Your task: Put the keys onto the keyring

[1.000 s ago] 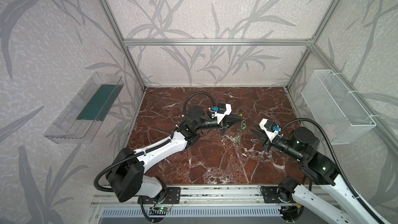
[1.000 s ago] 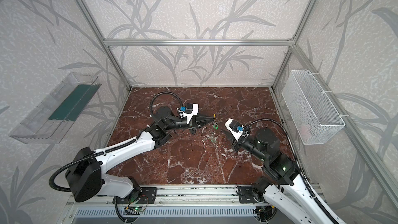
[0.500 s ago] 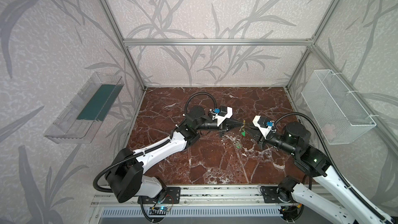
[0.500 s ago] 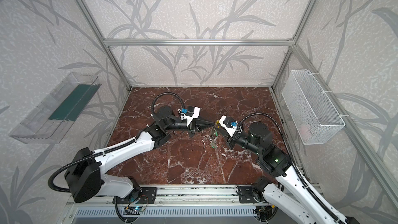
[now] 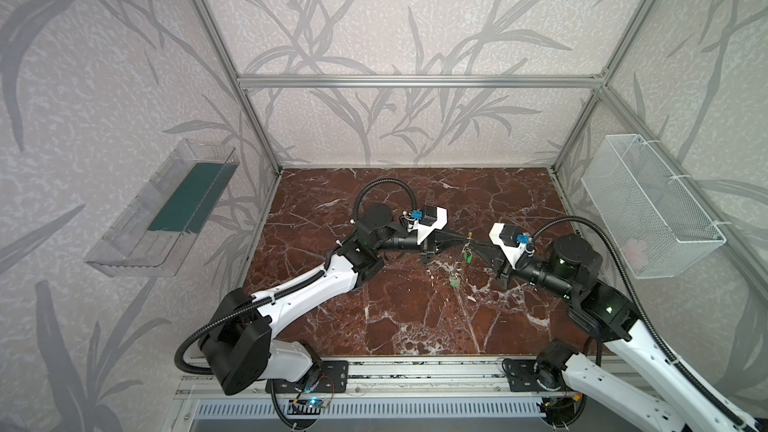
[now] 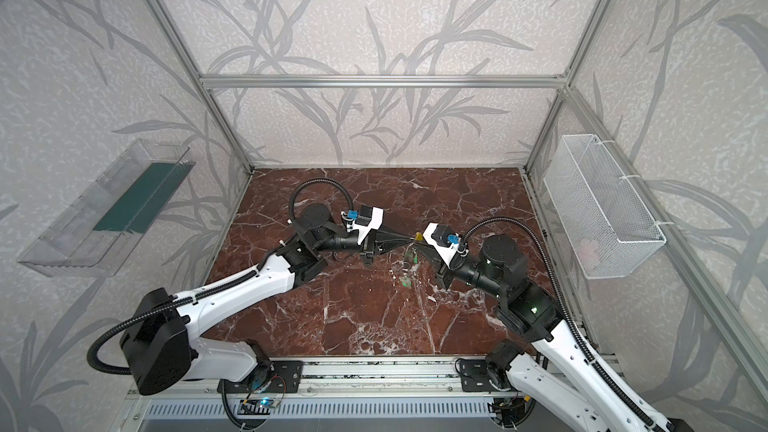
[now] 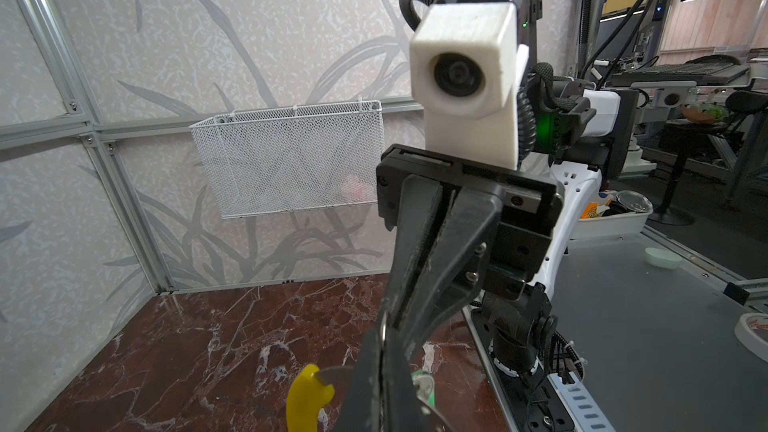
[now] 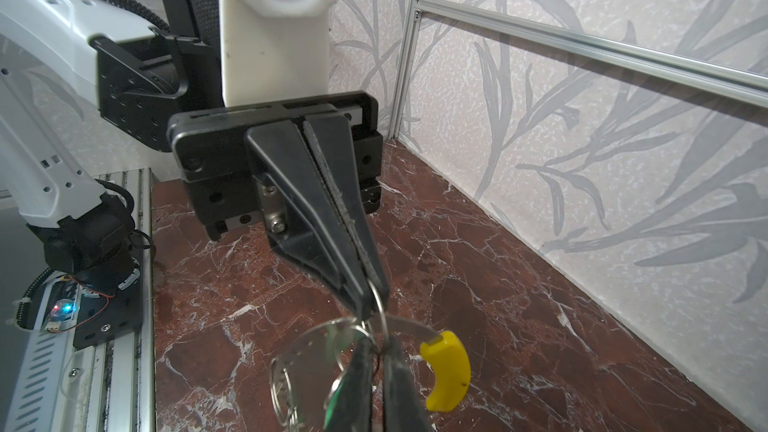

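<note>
Both arms meet mid-table, tips raised off the marble table (image 5: pixel 374 313).

Left gripper (image 5: pixel 464 240) has its jaws fully closed, pinching the keyring (image 7: pixel 334 374) by its grey band. In the right wrist view I see its tip clamped on the band just beside the yellow sleeve (image 8: pixel 446 369).

Right gripper (image 5: pixel 477 244) reaches in from the right, with its tip touching or just beside the left tip. Its jaws are closed down too. In the left wrist view its two fingers (image 7: pixel 415 251) run together to a point right at the ring. I cannot tell whether they pinch the band, a small wire ring or nothing.

The keyring hangs in the air between the two tips, about centre left-to-right and in the far half of the table. The yellow sleeve pokes out on the far side of the tips in both top views.

Hanging key (image 5: pixel 467 257) — its green tag dangles just below the keyring, off the table. In the right wrist view a small wire ring (image 8: pixel 274 388) sits at the band, with the green tag beside the right gripper's own fingers. It looks threaded on, but the join is blurred.

Other key (image 5: pixel 454 281) — it hangs in the air on the near side of the tips and slightly left of them. It hangs from the keyring, and neither gripper touches it.
</note>
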Controlling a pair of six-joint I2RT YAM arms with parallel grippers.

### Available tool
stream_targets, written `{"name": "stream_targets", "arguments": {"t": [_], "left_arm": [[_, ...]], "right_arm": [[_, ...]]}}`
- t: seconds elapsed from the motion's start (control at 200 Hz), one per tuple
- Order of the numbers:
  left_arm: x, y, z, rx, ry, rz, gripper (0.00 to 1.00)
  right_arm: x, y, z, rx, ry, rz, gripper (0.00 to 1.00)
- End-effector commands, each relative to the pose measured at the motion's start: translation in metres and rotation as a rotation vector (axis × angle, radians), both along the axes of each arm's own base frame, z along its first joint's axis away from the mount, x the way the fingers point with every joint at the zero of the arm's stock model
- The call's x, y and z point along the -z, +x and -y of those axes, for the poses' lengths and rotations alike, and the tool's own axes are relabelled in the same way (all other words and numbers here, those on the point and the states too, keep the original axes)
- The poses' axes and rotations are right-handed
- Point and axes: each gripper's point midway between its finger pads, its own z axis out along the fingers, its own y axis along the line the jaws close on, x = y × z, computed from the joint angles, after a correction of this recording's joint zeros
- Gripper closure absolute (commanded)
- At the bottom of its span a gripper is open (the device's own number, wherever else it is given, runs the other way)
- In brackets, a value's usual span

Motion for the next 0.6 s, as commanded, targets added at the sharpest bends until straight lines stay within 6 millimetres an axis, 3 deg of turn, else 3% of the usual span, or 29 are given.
{"name": "stream_targets", "arguments": {"t": [0.0,0.595], "left_arm": [[-0.0165,-0.0087,-0.0042,0.027,-0.021,0.042,1.00],[-0.0166,-0.0118,-0.0035,0.047,-0.014,0.042,1.00]], "right_arm": [[-0.0191,-0.0060,-0.0003,-0.024,0.054,0.050,0.91],[-0.0143,-0.0078,-0.0078,-0.067,0.054,0.020,0.91]]}}
